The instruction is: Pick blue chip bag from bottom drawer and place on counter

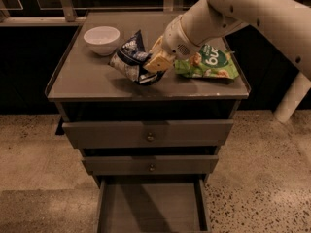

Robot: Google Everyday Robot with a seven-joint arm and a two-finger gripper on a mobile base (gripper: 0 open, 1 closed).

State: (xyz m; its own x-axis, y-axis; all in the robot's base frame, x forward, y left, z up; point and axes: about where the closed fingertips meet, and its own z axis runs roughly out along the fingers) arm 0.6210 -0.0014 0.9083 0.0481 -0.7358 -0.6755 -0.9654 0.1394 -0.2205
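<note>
The blue chip bag [130, 58], dark navy with white and silver patches, is over the middle of the grey counter [87, 84], its lower end at or just above the surface. My gripper [154, 64] is opening at the bag's right side, with tan fingers [159, 61] against the foil. My arm reaches in from the upper right. The bottom drawer [150, 203] stands pulled open below, its plain grey inside empty.
A white bowl [101, 39] stands at the counter's back left. A bright green snack bag [209, 63] lies at the right, partly under my arm. Two shallower drawers with small knobs [150, 137] are shut. Speckled floor surrounds the cabinet.
</note>
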